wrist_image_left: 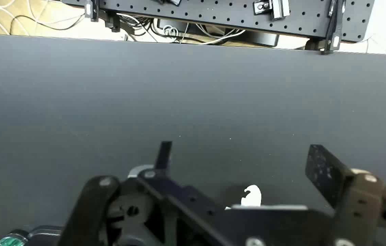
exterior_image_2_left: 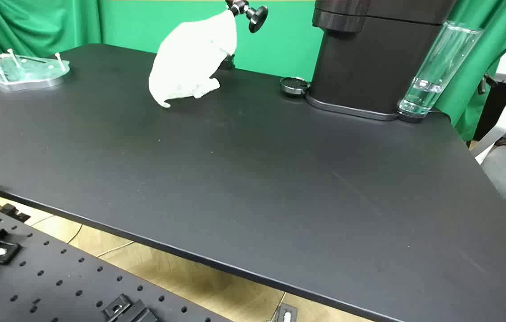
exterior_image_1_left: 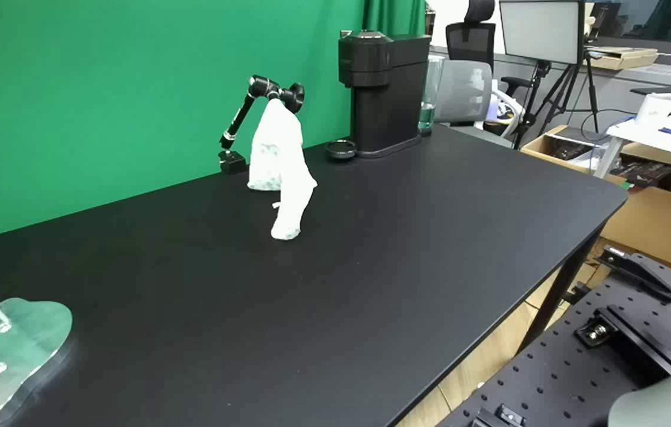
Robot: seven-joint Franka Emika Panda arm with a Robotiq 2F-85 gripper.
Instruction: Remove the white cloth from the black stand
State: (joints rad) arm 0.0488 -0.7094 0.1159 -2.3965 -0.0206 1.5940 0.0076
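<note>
The cloth (exterior_image_1_left: 285, 151) hangs from the stand (exterior_image_1_left: 242, 115), upper centre in an exterior view; the gripper (wrist_image_left: 243, 164), lower half of the wrist view, stands spread.

From here I can't read any words, numbers, brand names or signs, in both exterior views or in the wrist view. The little white patch (wrist_image_left: 336, 41) on the black clamp (wrist_image_left: 336, 27) is too tiny for me to make out.

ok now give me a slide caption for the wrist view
Open pincer above a dark table, its body hiding much of the white cloth.
</note>
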